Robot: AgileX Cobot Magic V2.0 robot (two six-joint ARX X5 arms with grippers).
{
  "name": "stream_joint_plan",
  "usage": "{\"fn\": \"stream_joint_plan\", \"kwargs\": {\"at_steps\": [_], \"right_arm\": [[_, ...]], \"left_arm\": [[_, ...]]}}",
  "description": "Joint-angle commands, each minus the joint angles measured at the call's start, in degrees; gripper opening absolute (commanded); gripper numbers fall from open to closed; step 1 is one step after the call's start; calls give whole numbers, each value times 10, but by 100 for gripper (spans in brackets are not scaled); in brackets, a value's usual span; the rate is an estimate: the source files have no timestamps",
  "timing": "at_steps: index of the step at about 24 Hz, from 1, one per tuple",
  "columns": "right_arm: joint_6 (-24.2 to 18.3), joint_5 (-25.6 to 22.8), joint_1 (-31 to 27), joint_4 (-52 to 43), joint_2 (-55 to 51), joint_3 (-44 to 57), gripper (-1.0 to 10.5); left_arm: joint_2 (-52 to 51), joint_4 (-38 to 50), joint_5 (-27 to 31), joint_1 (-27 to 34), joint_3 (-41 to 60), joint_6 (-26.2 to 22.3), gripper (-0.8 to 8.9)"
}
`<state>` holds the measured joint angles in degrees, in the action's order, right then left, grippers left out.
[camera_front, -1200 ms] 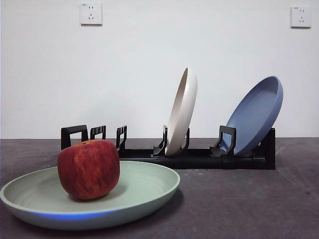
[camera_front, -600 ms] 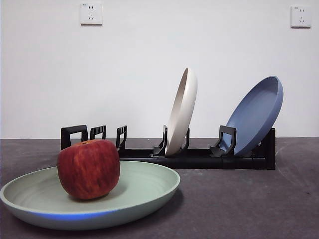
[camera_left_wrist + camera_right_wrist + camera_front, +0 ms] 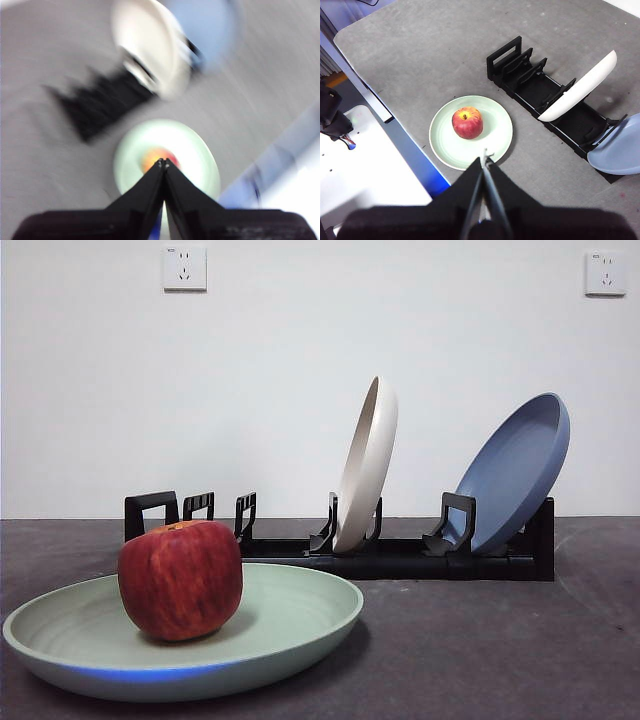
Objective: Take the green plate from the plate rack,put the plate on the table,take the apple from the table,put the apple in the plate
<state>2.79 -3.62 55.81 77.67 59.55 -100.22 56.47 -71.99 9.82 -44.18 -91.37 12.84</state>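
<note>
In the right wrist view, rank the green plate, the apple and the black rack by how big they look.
1. Long black plastic plate rack, largest.
2. Round pale mint green plate.
3. Deep red apple, smallest, sitting in that plate.
All lie on the table at similar distance, so the order seems safe.

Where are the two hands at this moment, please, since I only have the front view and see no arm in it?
Observer: Both are high above the table. The right hand hangs over the near rim of the green plate, jaws shut and empty.
Operator: Thank you. And the left one?
Observer: The left hand is also shut and empty, looking down at the apple in the plate; that picture is blurred.
Operator: Does the apple sit centred in the plate?
Observer: From the right wrist view, the apple lies slightly off centre, with its stem upward.
Operator: Which slots of the plate rack are free?
Observer: The plate rack has its slots at the handle end free; the cream-white plate and blue plate stand toward the other end.
</note>
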Motion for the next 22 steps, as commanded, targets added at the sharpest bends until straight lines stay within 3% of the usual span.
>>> {"fn": "stream_joint_plan", "kwargs": {"at_steps": [1,3,5,7,10,16,22], "right_arm": [[5,-1,0,14,0,4,0],[5,-1,0,14,0,4,0],[5,-1,0,14,0,4,0],[5,-1,0,14,1,4,0],[5,-1,0,14,2,4,0],[5,-1,0,14,3,4,0],[5,-1,0,14,3,4,0]], "left_arm": [[-36,117,-10,129,36,71,-4],[-93,229,-65,215,120,86,-4],[-172,353,-105,274,247,66,-4],[-249,458,-108,304,376,37,-4],[-349,586,-136,337,548,29,-4],[-459,701,-163,373,737,-18,-4],[-528,713,-162,404,843,-60,-4]]}}
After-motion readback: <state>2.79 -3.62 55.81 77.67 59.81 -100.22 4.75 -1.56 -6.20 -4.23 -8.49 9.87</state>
